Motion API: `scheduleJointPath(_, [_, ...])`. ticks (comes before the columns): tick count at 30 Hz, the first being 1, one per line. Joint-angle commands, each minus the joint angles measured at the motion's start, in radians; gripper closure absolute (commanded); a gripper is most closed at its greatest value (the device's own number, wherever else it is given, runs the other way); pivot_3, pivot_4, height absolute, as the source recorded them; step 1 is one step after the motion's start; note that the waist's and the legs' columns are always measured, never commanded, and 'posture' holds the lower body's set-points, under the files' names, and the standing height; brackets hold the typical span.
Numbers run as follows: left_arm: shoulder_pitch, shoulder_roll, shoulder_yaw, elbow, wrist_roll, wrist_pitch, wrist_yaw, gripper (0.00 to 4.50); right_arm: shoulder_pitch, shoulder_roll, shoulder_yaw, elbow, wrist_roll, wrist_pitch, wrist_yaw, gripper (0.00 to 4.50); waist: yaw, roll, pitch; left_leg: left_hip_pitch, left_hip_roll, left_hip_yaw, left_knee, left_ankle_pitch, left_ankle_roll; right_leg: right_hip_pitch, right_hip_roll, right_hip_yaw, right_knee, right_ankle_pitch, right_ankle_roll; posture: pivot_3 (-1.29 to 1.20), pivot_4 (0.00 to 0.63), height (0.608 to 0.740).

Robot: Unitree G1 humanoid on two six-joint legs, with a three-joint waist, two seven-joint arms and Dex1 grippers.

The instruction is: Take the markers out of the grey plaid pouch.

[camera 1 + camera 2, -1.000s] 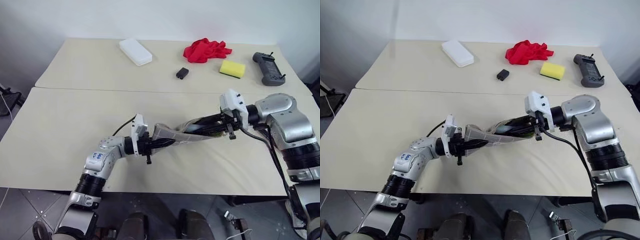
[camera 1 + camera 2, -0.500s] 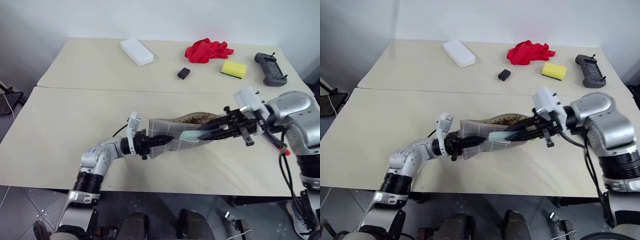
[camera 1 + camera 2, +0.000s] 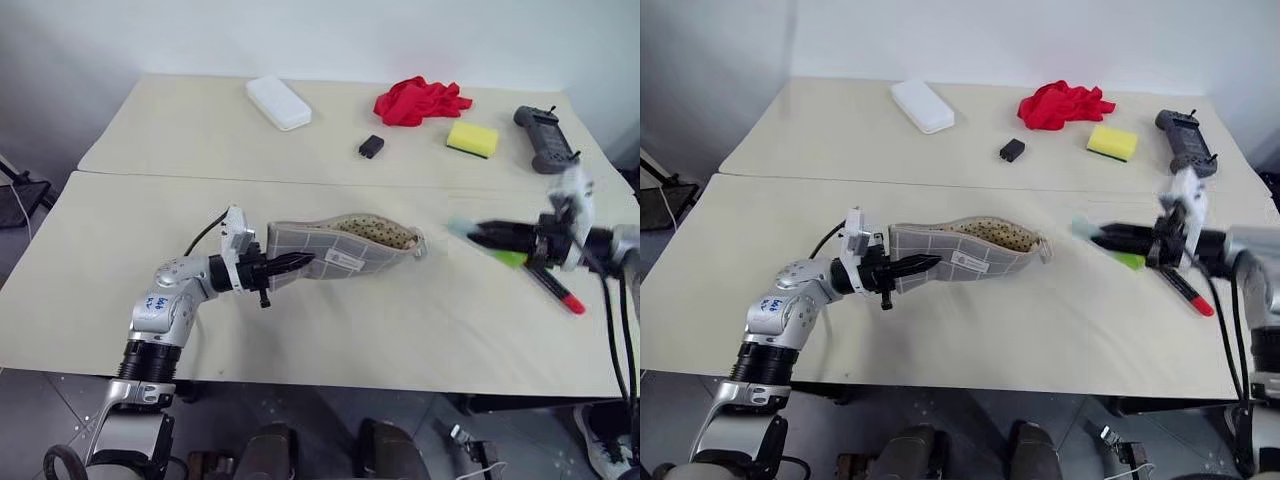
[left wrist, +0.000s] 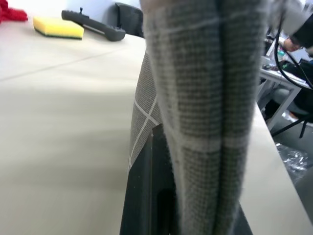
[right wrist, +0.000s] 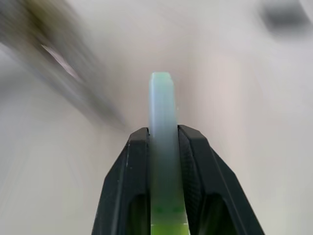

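Grey plaid pouch (image 3: 340, 250) clenched by left fingers (image 3: 290, 263); right fingers (image 5: 193, 171) pinch green marker (image 5: 162, 147)

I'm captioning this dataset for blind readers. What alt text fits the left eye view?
Over a beige table, the robot's left hand holds up one end of a grey plaid pouch, while its right hand, off to the right, grips a green marker. A red marker lies near it; a white box, red cloth and yellow sponge sit behind.

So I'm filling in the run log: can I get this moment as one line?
left gripper: shut on grey plaid pouch | right gripper: shut on green marker, clear of pouch | red marker: on table
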Motion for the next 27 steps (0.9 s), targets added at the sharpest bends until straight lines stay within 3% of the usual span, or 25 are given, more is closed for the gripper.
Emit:
scheduleJointPath(1, [0.01, -0.011, 0.024, -0.007, 0.002, -0.051, 0.002, 4.5, -0.003, 0.027, -0.043, 0.049, -0.056, -0.021, -0.149, 4.06, -0.005, 0.0, 0.0, 0.0, 0.0, 0.001, 0.0, 0.0, 0.0, 0.0, 0.0, 0.001, 0.0, 0.0, 0.0, 0.0, 0.15, 0.74])
scheduleJointPath(6, [0.008, -0.032, 0.043, 0.006, -0.002, -0.104, 0.005, 4.5, 0.02, 0.058, -0.076, 0.078, -0.05, -0.021, -0.196, 4.06, -0.009, 0.0, 0.0, 0.0, 0.001, 0.001, 0.0, 0.0, 0.0, 0.0, 0.001, 0.001, 0.001, 0.0, 0.0, 0.0, 0.15, 0.74])
scheduleJointPath(12, [-0.032, -0.059, 0.092, 0.037, -0.032, -0.159, -0.008, 4.5, 0.056, 0.052, -0.12, -0.019, 0.038, -0.041, -0.074, 2.1, 0.001, 0.0, 0.0, 0.0, 0.001, 0.0, 0.001, 0.0, 0.0, 0.0, 0.001, 0.001, 0.0, 0.0, 0.0, 0.0, 0.15, 0.74])
scheduleJointPath(15, [-0.049, -0.054, 0.11, 0.03, -0.085, -0.06, -0.001, 4.5, 0.028, 0.034, -0.139, -0.053, 0.082, -0.057, -0.006, 1.09, 0.001, 0.0, 0.0, 0.0, 0.001, 0.0, 0.001, 0.0, 0.0, 0.001, 0.001, 0.001, 0.0, 0.0, 0.0, 0.0, 0.15, 0.74])
scheduleJointPath(18, [-0.072, -0.076, 0.213, 0.02, -0.213, 0.095, 0.128, 4.5, 0.023, 0.061, -0.165, -0.123, 0.131, -0.101, 0.042, 0.13, 0.0, 0.0, 0.0, 0.0, 0.001, 0.0, 0.001, 0.0, 0.0, 0.001, 0.001, 0.001, 0.001, 0.0, 0.0, 0.0, 0.15, 0.74])
scheduleJointPath(21, [-0.069, -0.075, 0.309, -0.012, -0.332, 0.272, 0.275, 4.5, 0.026, 0.084, -0.169, -0.195, 0.161, -0.11, 0.049, 0.06, -0.001, 0.0, 0.0, 0.0, 0.002, -0.003, 0.001, 0.0, 0.0, 0.001, 0.001, 0.001, 0.0, 0.0, 0.0, 0.0, 0.15, 0.74])
scheduleJointPath(24, [-0.009, 0.001, 0.432, -0.045, -0.506, 0.668, 0.552, 4.5, -0.02, 0.166, -0.153, -0.268, 0.174, -0.174, 0.007, 0.06, -0.012, 0.0, 0.001, 0.001, 0.007, -0.005, 0.001, 0.0, 0.0, 0.001, 0.001, 0.002, 0.001, 0.0, 0.0, 0.0, 0.15, 0.74])
scheduleJointPath(27, [0.017, -0.001, 0.544, -0.083, -0.622, 0.805, 0.783, 4.5, -0.022, 0.218, -0.15, -0.278, 0.144, -0.268, -0.007, 0.06, -0.022, 0.0, 0.001, 0.002, 0.008, -0.008, 0.0, 0.0, 0.0, 0.0, 0.001, 0.003, 0.002, 0.0, 0.0, 0.0, 0.15, 0.74])
